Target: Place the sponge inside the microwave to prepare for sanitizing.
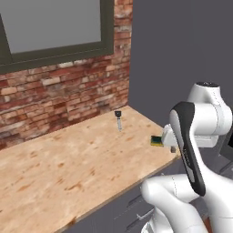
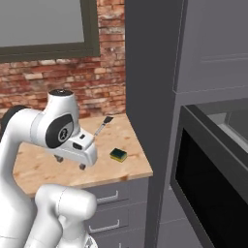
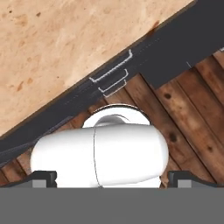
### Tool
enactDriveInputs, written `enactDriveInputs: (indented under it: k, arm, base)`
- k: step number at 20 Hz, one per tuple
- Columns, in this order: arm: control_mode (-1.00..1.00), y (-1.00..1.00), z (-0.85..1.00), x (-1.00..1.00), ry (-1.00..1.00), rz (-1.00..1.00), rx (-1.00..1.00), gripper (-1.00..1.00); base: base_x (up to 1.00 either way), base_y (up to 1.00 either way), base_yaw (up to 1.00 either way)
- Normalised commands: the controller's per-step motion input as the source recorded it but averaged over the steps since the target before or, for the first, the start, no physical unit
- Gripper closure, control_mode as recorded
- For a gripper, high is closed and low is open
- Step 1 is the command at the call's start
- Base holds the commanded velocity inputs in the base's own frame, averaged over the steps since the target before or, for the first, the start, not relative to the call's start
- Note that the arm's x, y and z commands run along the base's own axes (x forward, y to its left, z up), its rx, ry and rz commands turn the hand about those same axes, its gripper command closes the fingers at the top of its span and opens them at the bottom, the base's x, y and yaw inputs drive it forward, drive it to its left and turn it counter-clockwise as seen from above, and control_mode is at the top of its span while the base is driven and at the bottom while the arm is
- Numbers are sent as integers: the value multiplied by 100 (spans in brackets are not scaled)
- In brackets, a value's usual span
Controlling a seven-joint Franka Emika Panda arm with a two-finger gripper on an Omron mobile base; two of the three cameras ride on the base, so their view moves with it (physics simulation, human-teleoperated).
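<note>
A: Left base view first. Where's the sponge (image 1: 156, 140)?

B: On the worktop (image 1: 68, 159), near its right front corner, at abt 3 o'clock in frame, half hidden behind the arm. The claw (image 1: 173, 146) is just beside it, on the 3 o'clock side. Can't judge contact here, tips mostly covered by the wrist.

A: Anything else up there?

B: Thin dark-headed utensil (image 1: 119, 119), further back twd the brick wall, well apart from the sponge.

A: Right base view?

B: Clearer. Sponge (image 2: 118, 154) lies flat, green side up, near the worktop's front right corner. Claw (image 2: 70, 162) points down at the worktop; sponge sits at abt 3 o'clock from it, apart, not touching. Long axis looks to run roughly 10-to-4 in frame, though it's small so that's approx. Microwave (image 2: 213, 179) is at 4 o'clock, door swung open, well apart from the sponge, past the tall dark cabinet panel (image 2: 147, 97).

A: Hand view?

B: Looks straight down: worktop (image 3: 57, 48) edge, drawer fronts (image 3: 109, 81) w/ handles, wood floor (image 3: 192, 109). Fingertips (image 3: 43, 177) sit far apart at the bottom corners.

A: So claw state?

B: Fully spread, nothing between the tips, holding nothing.

A: Next move, yr guess?

B: Slide sideways twd the sponge, turn the wrist so the tips straddle its short side, then descend.
</note>
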Motion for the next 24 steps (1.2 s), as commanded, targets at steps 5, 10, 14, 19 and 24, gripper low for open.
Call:
enactDriveInputs:
  k: [5,10,14,19,24]
  arm:
    - [-100,4,41,45,-8,7,-7,-100]
    - [-100,-2,3,56,-3,1,-3,-100]
    - [-100,-2,-20,60,-10,2,0,-100]
    - [-100,-3,-34,49,-1,9,0,-100]
    - [-100,-11,-45,16,0,22,-11,-100]
  base:
    - [0,0,0]
    - [0,0,0]
    - [0,0,0]
    - [0,0,0]
    - [0,0,0]
